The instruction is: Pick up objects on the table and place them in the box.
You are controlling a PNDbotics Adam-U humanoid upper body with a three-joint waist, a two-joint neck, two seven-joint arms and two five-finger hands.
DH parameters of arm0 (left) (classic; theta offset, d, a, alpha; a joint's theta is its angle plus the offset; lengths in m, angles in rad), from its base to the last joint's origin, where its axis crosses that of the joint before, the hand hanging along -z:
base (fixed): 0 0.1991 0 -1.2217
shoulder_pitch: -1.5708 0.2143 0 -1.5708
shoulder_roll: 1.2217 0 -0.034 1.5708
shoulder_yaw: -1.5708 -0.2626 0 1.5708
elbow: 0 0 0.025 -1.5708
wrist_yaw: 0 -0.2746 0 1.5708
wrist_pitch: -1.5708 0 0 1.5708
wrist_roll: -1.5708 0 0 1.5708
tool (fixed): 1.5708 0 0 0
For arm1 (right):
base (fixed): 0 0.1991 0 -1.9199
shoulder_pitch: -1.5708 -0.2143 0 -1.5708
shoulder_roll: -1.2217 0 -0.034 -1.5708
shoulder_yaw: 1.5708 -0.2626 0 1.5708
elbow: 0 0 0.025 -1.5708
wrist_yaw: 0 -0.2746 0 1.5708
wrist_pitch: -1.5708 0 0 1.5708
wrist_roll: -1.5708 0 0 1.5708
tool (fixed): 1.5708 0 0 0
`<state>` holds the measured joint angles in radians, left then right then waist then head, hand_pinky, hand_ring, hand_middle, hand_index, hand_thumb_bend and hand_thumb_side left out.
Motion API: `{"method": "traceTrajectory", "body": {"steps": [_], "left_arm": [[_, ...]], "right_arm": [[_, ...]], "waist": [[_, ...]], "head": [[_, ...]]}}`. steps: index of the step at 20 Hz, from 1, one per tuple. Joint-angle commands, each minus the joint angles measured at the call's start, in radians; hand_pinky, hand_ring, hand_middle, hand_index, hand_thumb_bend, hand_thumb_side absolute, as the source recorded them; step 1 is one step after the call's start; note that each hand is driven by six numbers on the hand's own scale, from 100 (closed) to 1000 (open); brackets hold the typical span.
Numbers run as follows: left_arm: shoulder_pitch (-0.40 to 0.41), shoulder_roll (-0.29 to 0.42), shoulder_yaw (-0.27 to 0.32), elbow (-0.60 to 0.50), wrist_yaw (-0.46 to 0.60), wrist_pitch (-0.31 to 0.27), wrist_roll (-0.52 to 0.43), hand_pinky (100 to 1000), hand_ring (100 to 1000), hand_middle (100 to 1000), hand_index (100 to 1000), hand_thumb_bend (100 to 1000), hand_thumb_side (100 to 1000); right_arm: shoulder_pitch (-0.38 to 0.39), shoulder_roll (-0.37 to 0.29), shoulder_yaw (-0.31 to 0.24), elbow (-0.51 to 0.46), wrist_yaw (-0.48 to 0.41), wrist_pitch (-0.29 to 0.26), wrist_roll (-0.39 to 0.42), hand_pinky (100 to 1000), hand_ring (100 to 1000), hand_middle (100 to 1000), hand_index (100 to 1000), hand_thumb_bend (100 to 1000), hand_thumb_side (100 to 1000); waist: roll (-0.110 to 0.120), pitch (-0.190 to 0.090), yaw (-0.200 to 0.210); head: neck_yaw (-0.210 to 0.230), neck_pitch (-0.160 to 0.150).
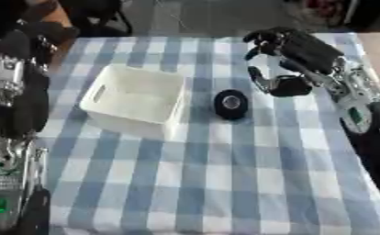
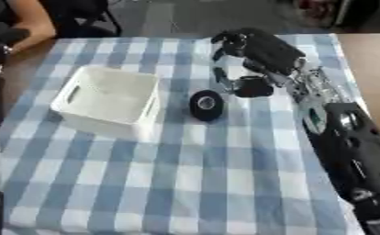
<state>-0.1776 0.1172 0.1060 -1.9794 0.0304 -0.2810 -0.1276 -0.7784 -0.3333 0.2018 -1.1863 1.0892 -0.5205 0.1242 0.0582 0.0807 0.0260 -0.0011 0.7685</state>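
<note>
at far left, left arm [image 1: 13, 92] held up along the table edge, its black and silver hand and forearm showing; left hand open, holding nothing. no part in the work judged likely from there.

next rightward, white box [image 1: 137, 98] sitting on the blue and white checked cloth [image 1: 225, 183], open top, slot handle in the near-left wall, nothing seen inside. light and unanchored by the look of it: could slide or tip if a wrist or the carried thing clips its rim on the way over.

just right of the box, apart from its wall, black round object [image 1: 231, 104] lying flat, pale centre facing the camera, like a roll of tape. not yet lifted. main risk judged here: being round and flat, could slide away under a glancing fingertip, and sits low on the cloth, harder to get fingers under. bunching the cloth also possible if fingers drag.

farther right, right hand [image 1: 293, 50] poised near the roll but apart from it, fingers partly curled, thumb spread, grasping nothing. approach from the right could shove the roll against the box rather than capture it.

no brand, label or legible writing anywhere on box, roll, cloth or arms.
</note>
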Motion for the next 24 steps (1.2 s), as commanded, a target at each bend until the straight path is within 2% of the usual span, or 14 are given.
{"method": "traceTrajectory", "body": {"steps": [1, 9, 24], "left_arm": [[-0.008, 0.005, -0.001, -0.021, 0.000, -0.001, -0.005, 859, 690, 869, 732, 100, 888], [-0.009, 0.005, -0.002, -0.021, 0.000, -0.002, -0.006, 859, 690, 869, 731, 100, 887], [-0.010, 0.002, -0.003, -0.021, 0.001, -0.002, -0.008, 859, 691, 870, 729, 100, 888]], "right_arm": [[-0.033, 0.008, -0.022, 0.046, 0.018, -0.013, -0.022, 867, 778, 847, 737, 100, 838], [-0.053, 0.053, -0.039, 0.122, 0.045, -0.021, -0.045, 875, 768, 842, 734, 100, 842], [-0.059, 0.107, -0.039, 0.187, 0.085, -0.037, -0.039, 881, 765, 838, 734, 100, 848]], "waist": [[0.000, -0.012, 0.002], [0.003, -0.010, 0.003], [0.004, -0.010, 0.006]], "head": [[-0.006, -0.003], [-0.009, 0.000], [-0.012, 0.001]]}}
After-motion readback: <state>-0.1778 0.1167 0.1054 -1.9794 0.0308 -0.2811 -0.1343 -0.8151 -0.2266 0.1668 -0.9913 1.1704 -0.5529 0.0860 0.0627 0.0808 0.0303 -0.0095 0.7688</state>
